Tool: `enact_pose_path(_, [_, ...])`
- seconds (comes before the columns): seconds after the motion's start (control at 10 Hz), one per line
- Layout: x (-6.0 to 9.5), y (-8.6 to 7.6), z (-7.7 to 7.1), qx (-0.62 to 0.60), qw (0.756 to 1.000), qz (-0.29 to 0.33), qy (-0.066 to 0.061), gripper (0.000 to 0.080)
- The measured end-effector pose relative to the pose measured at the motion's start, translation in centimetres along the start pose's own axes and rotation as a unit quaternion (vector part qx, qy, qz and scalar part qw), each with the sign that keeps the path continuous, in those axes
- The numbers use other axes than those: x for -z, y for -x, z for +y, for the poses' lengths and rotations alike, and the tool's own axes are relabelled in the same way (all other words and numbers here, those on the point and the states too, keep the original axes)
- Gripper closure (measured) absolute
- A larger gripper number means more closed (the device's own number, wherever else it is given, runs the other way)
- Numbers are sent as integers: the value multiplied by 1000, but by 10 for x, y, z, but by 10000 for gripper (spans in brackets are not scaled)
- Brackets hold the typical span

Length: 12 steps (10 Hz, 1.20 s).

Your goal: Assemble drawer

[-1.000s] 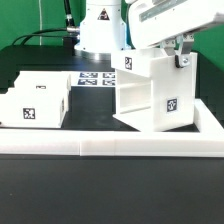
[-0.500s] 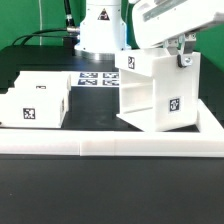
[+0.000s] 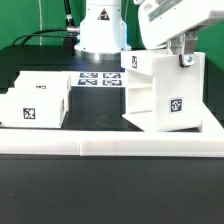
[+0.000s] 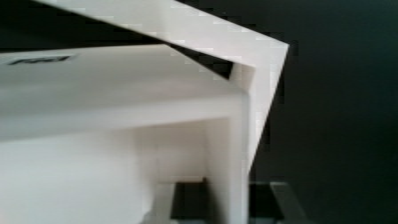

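I have the gripper (image 3: pixel 183 55) clamped on the tilted casing (image 3: pixel 160 95) beneath it; I'd set it flat slowly, grip firm, opening toward the tray (image 3: pixel 35 100).

Right of centre, the tall white hollow casing (image 3: pixel 160 95) stands tilted on the black counter (image 3: pixel 90 118), its open side facing the frame's left and a square tag on its near face. The end effector (image 3: pixel 183 56) comes down from the upper right and pinches the casing's top right edge. At the left sits a low white tray (image 3: pixel 35 100) with tags, well apart from the casing. The marker board (image 3: pixel 97 78) lies flat between them, farther back. A long white rail (image 3: pixel 110 148) crosses the foreground.
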State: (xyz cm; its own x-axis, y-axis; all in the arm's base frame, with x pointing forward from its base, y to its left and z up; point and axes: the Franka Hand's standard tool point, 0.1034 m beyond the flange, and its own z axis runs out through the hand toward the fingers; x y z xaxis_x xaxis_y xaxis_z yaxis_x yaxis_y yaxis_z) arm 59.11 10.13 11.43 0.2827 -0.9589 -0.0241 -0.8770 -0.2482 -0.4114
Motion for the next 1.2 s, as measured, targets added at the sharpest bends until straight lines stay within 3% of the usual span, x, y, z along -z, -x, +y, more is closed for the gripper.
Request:
enact_pose_path(0.2, [-2, -3, 0, -44, 999, -1, -2, 731])
enact_pose_path(0.5, [-13, -10, -22, -72, 997, -7, -8, 730])
enact_pose_path(1.2, [-13, -10, -22, -72, 997, -7, -8, 728])
